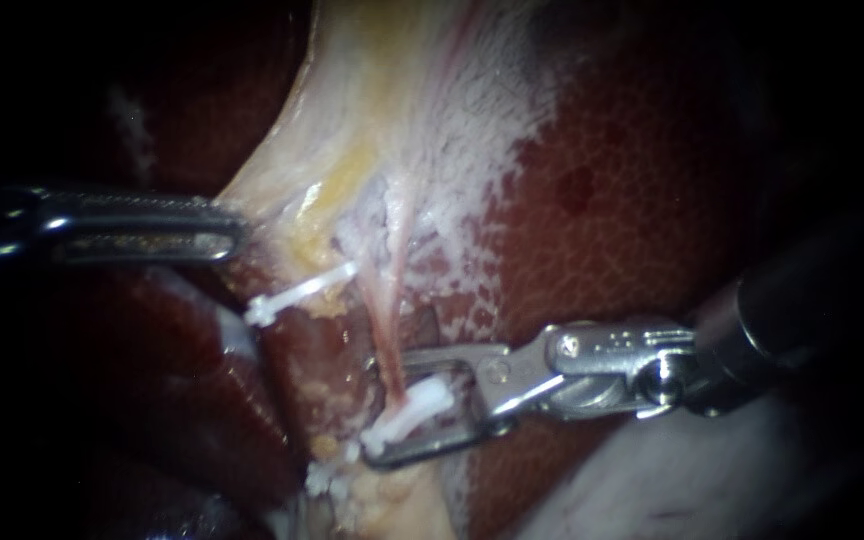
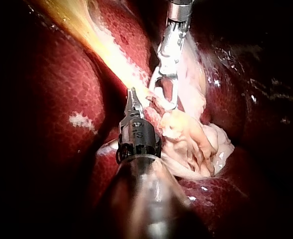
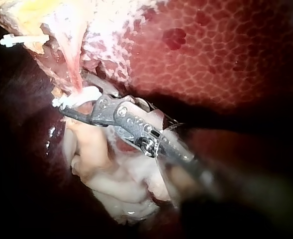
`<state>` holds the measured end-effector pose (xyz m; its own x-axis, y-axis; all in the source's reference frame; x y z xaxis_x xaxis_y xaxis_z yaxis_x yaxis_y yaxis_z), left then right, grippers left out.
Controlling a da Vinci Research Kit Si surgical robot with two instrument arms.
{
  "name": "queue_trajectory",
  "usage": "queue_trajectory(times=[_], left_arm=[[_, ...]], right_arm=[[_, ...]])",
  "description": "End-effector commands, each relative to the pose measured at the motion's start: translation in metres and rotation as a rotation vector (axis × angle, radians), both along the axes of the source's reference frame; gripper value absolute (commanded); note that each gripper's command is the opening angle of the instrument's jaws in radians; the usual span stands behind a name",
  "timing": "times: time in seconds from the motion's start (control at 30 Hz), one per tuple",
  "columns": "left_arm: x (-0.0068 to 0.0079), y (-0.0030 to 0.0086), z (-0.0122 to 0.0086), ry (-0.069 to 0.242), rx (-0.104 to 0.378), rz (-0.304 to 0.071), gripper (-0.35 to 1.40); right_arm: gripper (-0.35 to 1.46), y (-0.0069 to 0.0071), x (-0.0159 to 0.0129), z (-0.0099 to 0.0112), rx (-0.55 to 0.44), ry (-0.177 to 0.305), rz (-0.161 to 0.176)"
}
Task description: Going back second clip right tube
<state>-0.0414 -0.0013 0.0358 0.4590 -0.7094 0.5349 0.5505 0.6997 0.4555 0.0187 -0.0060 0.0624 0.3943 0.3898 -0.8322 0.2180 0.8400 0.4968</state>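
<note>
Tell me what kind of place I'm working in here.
Probably a surgical field seen close up: mottled red liver, a thin pink tube carrying a white clip, and the slender metal right instrument, jaws open around that clip.

the endoscope looks from very near, the liver (image 1: 642, 200) filling its 1 to 3 o'clock part; my left instrument (image 1: 224, 228) enters at 9 o'clock, my right instrument (image 1: 387, 405) at 3 o'clock. each wrist camera looks forward along its own shaft, equally near. all three views share the right instrument and the pale tissue (image 1: 402, 190) around it.
</note>
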Motion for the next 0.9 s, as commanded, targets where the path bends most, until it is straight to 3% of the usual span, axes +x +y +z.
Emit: queue_trajectory(times=[0.03, 0.7, 0.9], left_arm=[[0.0, 0.0, 0.0, 0.0, 0.0, 0.0, -0.35], [0.0001, 0.0, 0.0, -0.001, 0.0, 0.0, -0.35], [0.0, 0.0001, 0.0001, 0.0, 0.0, 0.0, -0.35]], right_arm=[[0.6, 0.0, -0.0001, 0.0, -0.008, 0.004, -0.003], [0.6, 0.0005, -0.0008, 0.0004, -0.045, 0.022, -0.013], [0.6, 0.0004, 0.0021, 0.0002, 0.058, -0.041, 0.048]])
